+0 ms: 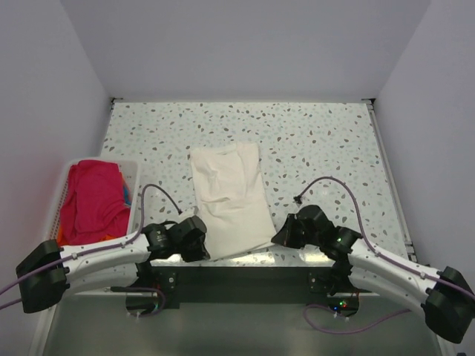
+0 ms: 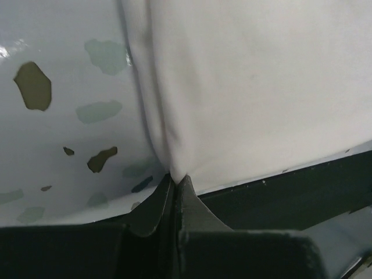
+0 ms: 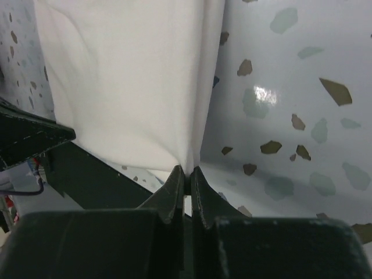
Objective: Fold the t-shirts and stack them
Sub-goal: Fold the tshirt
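Observation:
A white t-shirt (image 1: pixel 228 199), folded lengthwise into a long strip, lies on the speckled table and reaches the near edge. My left gripper (image 1: pixel 205 248) is shut on its near left corner; in the left wrist view the white t-shirt (image 2: pixel 250 87) is pinched between the fingertips (image 2: pixel 185 185). My right gripper (image 1: pixel 276 236) is shut on the near right corner, where the cloth (image 3: pixel 128 81) runs into the closed gripper (image 3: pixel 187 173). A magenta t-shirt (image 1: pixel 93 200) fills the basket, with a sliver of orange cloth (image 1: pixel 125 194) beside it.
A white slatted basket (image 1: pixel 136 194) stands at the left of the table, close to my left arm. The table's near edge (image 1: pixel 245 259) runs just under both grippers. Grey walls enclose the table on three sides.

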